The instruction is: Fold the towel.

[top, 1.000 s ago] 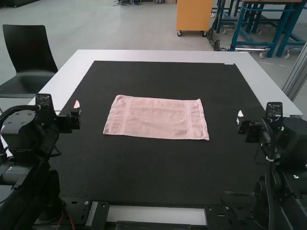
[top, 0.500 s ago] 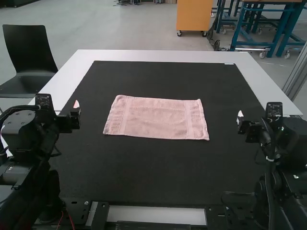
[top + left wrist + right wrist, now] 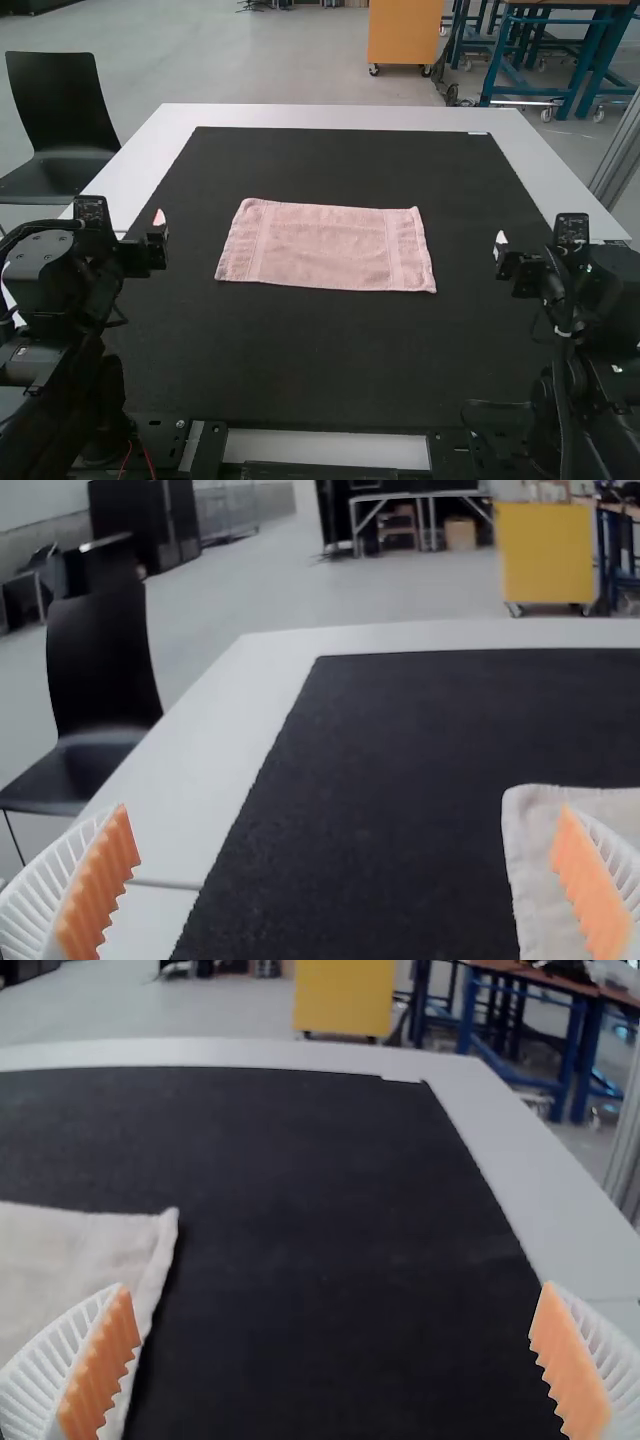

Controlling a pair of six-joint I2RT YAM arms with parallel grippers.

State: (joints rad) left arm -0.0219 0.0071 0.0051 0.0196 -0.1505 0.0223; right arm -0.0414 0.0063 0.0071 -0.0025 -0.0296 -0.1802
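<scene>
Plainly, a pink towel (image 3: pixel 326 246) lay spread flat near the middle of a black mat (image 3: pixel 330 370) on a white table (image 3: pixel 350 115). It made a rough rectangle, its long sides running from nine o'clock to three o'clock, with a woven band crossing it near each short end. The end at nine o'clock slanted, its far corner leaning in toward one o'clock. Whether the cloth was one layer or more could not be told.

Two robot arms flanked it. The left gripper (image 3: pixel 160 232) hung at nine o'clock from the towel, well apart from it; the left wrist view showed its jaws spread wide — white ribbed fingers with orange pads (image 3: pixel 100 890), nothing between them. The right gripper (image 3: pixel 501 248) hung at three o'clock, also well apart, and in the right wrist view its jaws stood just as widely spread, empty too. Neither touched the cloth. At one o'clock, by the mat's far edge, sat a small white strip (image 3: pixel 478 133) — its nature too small to tell.
</scene>
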